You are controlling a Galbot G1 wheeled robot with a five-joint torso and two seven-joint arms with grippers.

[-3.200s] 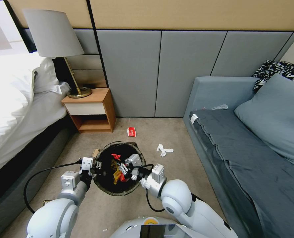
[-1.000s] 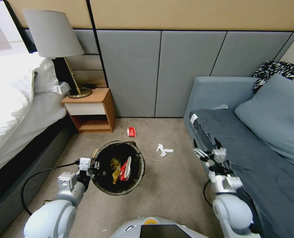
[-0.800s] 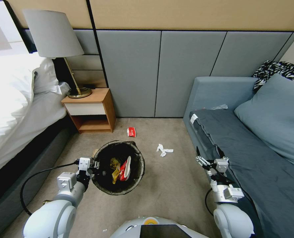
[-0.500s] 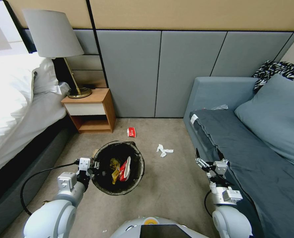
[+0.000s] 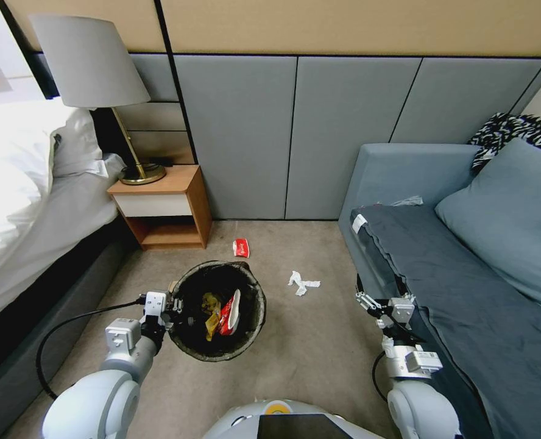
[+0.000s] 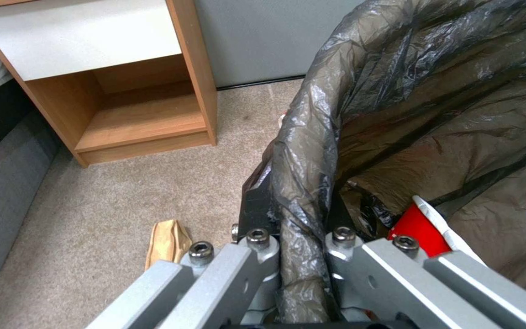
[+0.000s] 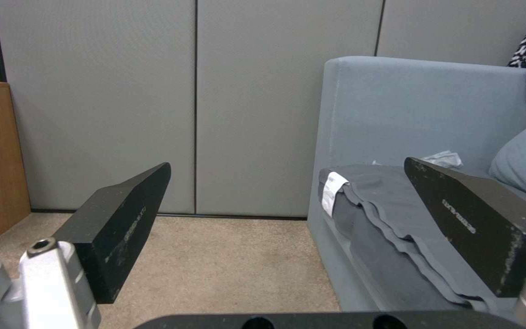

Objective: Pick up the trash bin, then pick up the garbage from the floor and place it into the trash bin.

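With my left gripper pinching the round, dark-lined trash bin by its thin rim, I judge the far crumpled white tissue light and soft, best nipped mid-wad by my spread right gripper.

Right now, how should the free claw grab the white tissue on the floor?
Come straight down with the open right claw. The white tissue lies flat and crumpled on the carpet; pinch its bunched middle, across the narrow width.

Glossy crinkled plastic liner bag on the trash bin; matt short-pile carpet floor; smooth wood nightstand; brushed-metal left pincer.
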